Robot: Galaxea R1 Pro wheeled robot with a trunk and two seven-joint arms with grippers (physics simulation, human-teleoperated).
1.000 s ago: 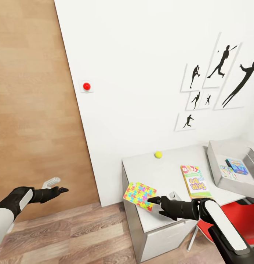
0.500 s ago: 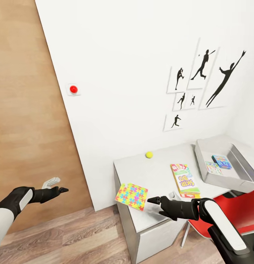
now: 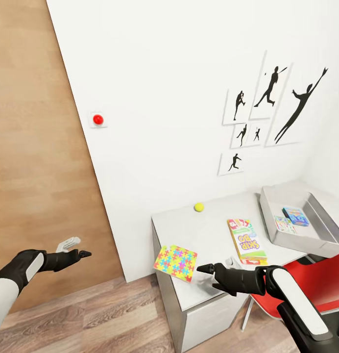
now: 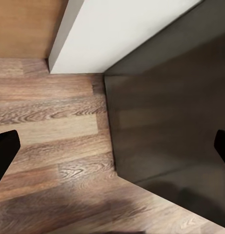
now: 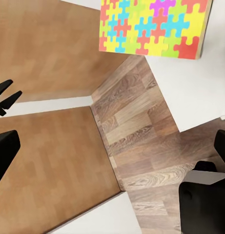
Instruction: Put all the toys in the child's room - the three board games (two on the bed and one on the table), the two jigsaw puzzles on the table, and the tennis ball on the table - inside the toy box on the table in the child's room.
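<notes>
Right gripper [image 3: 205, 268] hangs released, jaws apart, just beside the multicoloured jigsaw puzzle square [image 3: 175, 262] overhanging the near corner of the light grey-white desk [image 3: 213, 230]. My read: pinch the overhanging edge (that free lip is a gift), keep it level, then carry it across to the pale grey-white plastic toy box [image 3: 287, 240] at the desk's far end. Left gripper [image 3: 74, 248] idles spread wide over the wood-plank floor [image 3: 91, 314], holding nothing. Count on the desk: one puzzle square, one white SKIP-BO game box [image 3: 246, 240], one small yellow-green tennis ball [image 3: 199, 207]. Two colourful flat items sit inside the toy box.
</notes>
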